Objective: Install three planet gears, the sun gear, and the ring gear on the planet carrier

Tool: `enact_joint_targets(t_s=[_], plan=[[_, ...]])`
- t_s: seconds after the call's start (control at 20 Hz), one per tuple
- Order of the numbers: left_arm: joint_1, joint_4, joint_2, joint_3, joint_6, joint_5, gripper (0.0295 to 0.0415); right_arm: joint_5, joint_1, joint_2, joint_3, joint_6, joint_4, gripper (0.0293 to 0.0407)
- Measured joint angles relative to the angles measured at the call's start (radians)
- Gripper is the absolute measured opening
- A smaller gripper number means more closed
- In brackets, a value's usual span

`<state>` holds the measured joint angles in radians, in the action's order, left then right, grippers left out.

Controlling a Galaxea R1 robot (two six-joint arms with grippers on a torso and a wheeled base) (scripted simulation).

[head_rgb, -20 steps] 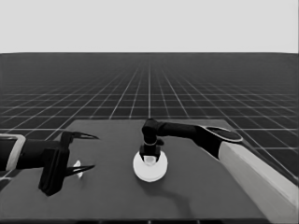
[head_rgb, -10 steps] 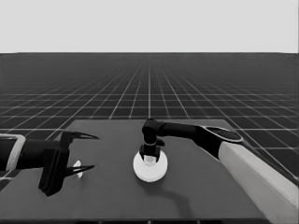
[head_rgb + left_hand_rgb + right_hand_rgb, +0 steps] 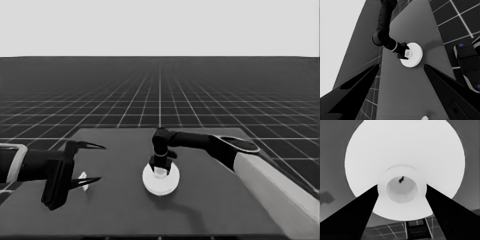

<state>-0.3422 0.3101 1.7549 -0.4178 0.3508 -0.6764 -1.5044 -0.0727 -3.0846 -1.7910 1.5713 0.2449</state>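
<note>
The larger round part (image 3: 160,178), the ring gear, sits flat near the middle of the table (image 3: 215,210), and apart from a thin white piece under the left claw no gears or smaller round part show anywhere, so they are probably stacked beneath it. The right claw (image 3: 160,170) stands straight down over this part's raised hub (image 3: 401,186); in the right wrist view the two fingers (image 3: 357,215) flank the hub closely, seemingly touching its sides, so it looks clamped on the hub, though contact cannot be confirmed. The step in hand appears to be seating or letting go of this last part. To do it well, the claw should press evenly and straight down, keep the hub centred between the fingers, and then part them only a little before lifting vertically, since a sideways drag could tilt the part off whatever lies under it. The left claw (image 3: 82,162) waits with fingers spread wide at about nine o'clock from the ring gear, over the table's left end, the thin white piece (image 3: 83,181) lying below it (under the fingers, not gripped).
</note>
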Motion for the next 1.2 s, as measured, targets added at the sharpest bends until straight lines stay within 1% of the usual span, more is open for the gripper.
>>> enact_joint_targets(t_s=[1.2], plan=[[0.0,0.0,0.0,0.0,0.0,0.0,0.0385,0.0,-0.005,0.001,-0.001,0.209,0.0,0.0349]])
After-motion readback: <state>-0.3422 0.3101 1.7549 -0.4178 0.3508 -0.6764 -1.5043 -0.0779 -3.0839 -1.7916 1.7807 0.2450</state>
